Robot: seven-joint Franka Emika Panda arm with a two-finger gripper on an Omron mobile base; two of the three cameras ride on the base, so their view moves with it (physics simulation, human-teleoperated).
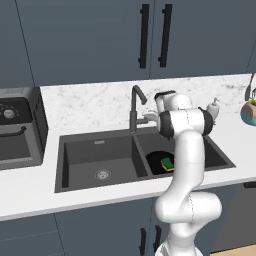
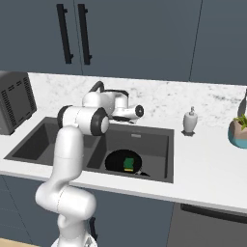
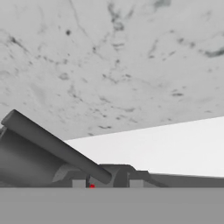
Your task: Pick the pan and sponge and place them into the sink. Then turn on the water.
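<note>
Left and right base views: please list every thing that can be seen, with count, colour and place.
sink: one, dark grey, two basins, set in the counter
tap: one, dark, behind the basins
pan: one, black, in the right basin
sponge: one, green over yellow, in the pan
soap bottle: one, white, right of the sink
plant pot: one, teal, far right
counter: one, plain white
cabinets: dark blue, above
appliance: one, dark, far left
gripper: one, white, fingers at the tap
</note>
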